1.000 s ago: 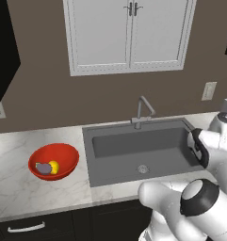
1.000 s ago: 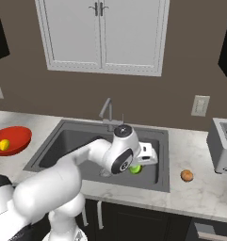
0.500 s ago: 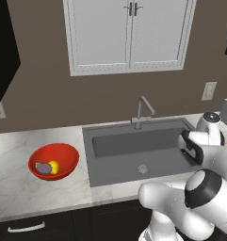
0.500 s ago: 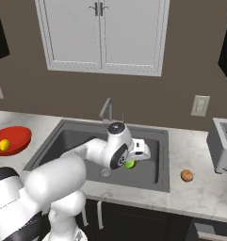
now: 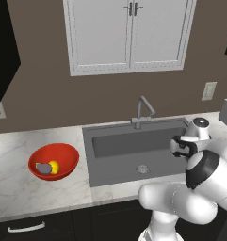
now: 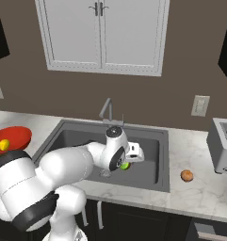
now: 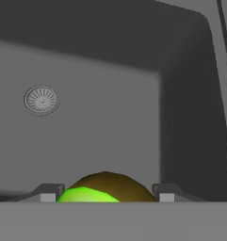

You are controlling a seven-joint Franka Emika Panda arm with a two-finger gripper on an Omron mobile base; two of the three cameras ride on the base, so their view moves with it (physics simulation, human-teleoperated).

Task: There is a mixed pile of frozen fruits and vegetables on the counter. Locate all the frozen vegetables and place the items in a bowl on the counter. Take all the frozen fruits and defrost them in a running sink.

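My gripper [image 6: 127, 163] hangs above the dark grey sink [image 6: 76, 140], at its right half, shut on a small round green fruit [image 6: 125, 165]. In the hand view the fruit [image 7: 103, 188] shows green and brown between the two finger tips, above the sink floor [image 7: 110, 122] with the round drain [image 7: 41, 100] off to the left. The left base view has the gripper [image 5: 181, 148] at the sink's [image 5: 119, 155] right end. The red bowl [image 5: 63, 153] stands on the counter [image 5: 16, 188] left of the sink, holding a yellow piece [image 5: 53, 166] and a purple-grey piece [image 5: 42, 168].
A thin metal faucet [image 5: 143, 111] rises behind the sink. An orange-brown round piece [image 6: 186, 175] lies on the counter right of the sink, near a toaster [image 6: 222, 151]. White cabinets hang above. The bowl [image 6: 13, 136] sits at the far left of the right base view.
The gripper has shifted a little to the left over the sink, still holding the green fruit. The bowl and the orange piece have not moved.
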